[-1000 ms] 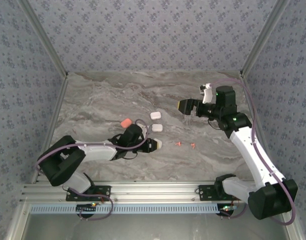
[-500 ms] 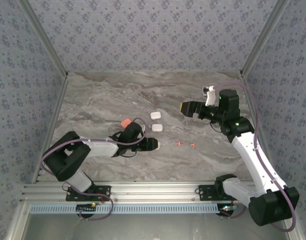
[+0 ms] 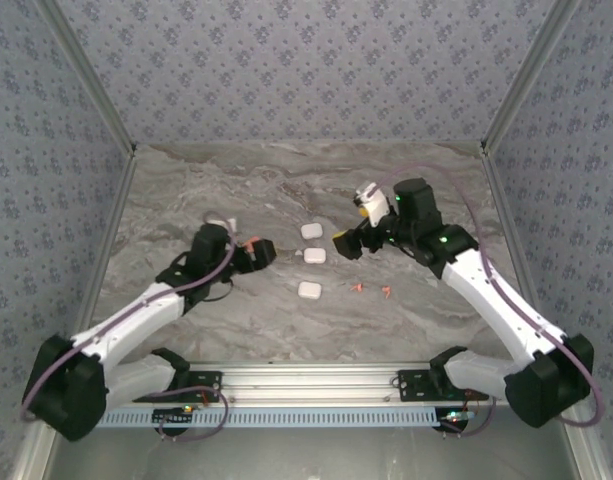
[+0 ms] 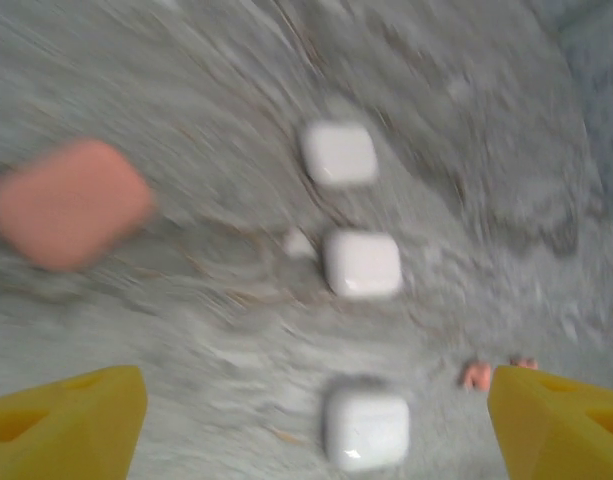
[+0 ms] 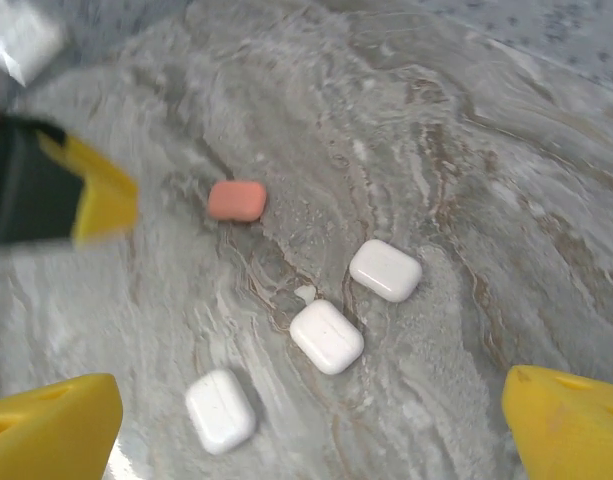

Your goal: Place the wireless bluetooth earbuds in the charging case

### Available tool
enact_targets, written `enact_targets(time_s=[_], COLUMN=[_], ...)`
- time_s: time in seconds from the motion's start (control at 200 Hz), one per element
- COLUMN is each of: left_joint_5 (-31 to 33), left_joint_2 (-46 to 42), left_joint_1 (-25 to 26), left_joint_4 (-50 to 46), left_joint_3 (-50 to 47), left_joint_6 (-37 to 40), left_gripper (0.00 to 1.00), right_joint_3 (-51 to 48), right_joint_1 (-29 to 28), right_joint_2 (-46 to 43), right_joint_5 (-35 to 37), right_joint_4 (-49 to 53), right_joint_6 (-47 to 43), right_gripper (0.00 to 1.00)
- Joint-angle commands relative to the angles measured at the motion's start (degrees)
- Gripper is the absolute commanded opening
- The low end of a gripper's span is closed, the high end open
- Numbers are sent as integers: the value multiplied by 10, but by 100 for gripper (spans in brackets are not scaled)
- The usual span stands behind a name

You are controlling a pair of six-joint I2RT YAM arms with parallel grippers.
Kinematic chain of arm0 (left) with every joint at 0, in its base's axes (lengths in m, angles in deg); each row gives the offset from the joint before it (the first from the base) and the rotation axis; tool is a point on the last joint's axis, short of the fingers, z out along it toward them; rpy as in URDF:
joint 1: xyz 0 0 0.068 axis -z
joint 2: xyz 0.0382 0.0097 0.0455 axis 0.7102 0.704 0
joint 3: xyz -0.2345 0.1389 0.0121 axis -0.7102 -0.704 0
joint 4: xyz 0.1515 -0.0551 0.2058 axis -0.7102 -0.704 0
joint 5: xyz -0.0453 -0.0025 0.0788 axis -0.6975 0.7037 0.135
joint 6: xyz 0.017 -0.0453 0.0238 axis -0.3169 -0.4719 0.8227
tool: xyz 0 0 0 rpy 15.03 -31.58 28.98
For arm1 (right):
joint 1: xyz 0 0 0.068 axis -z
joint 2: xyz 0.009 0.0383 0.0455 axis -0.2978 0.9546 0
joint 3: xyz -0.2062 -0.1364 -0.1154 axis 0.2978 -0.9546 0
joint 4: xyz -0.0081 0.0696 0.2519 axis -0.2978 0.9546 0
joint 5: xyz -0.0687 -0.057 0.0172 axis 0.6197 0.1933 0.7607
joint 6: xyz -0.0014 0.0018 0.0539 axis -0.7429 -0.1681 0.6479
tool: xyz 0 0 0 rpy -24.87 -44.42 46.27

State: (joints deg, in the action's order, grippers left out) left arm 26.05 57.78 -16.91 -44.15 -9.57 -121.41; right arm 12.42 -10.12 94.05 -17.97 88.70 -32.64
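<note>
Top external view places one orange earbud (image 3: 357, 287) and a second orange earbud (image 3: 387, 291) side by side on the marble table (image 3: 186, 190), the pair lined up left to right, just right of the nearest white case (image 3: 309, 290). Both lie on the near side of the right gripper (image 3: 346, 241), which hangs above the table with its yellow fingers spread wide and nothing between them. That makes the right arm the closer one by my judgement: a short reach toward the near edge would bring it over them.

The left gripper (image 3: 264, 256) is also spread wide and empty, and sits well to the left, beside the orange case (image 3: 251, 244). The three white cases lie between it and the earbuds. The middle white case (image 3: 314, 255) and the far white case (image 3: 311, 230) continue a near-to-far row with the nearest one. All four cases look closed.

Each earbud is too small to say which way its stem points, so its long axis cannot be read. A pick would need the fingers turned once a closer look settles that.

In the right wrist view a tiny white bit (image 5: 304, 293) lies beside the middle case; it may be another earbud, but I cannot tell.
</note>
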Motion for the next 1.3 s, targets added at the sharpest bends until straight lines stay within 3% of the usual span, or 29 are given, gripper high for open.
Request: enact_targets(time_s=[0.0, 0.16, 0.3, 0.54, 0.805, 1.294], left_joint_5=[19, 27, 34, 100, 107, 110], left_joint_2=[-62, -134, -179, -257, -276, -274], left_joint_1=[-64, -145, -179, -181, -181, -181], left_joint_4=[-59, -88, -95, -209, -221, -227], left_joint_3=[-5, -23, -41, -14, -12, -15], left_joint_6=[-8, -36, -62, -34, -29, -25], left_gripper=[92, 95, 97, 97, 98, 99], right_joint_3=[39, 121, 202, 348, 464, 592], right_joint_1=[-24, -53, -71, -108, -134, -169], right_joint_2=[56, 171, 287, 462, 605, 729], right_joint_5=[9, 19, 26, 9, 26, 17], right_joint_4=[-3, 23, 22, 37, 57, 117], right_joint_6=[-182, -305, -360, -401, -427, -443], right_gripper=[100, 100, 100, 100, 98, 90])
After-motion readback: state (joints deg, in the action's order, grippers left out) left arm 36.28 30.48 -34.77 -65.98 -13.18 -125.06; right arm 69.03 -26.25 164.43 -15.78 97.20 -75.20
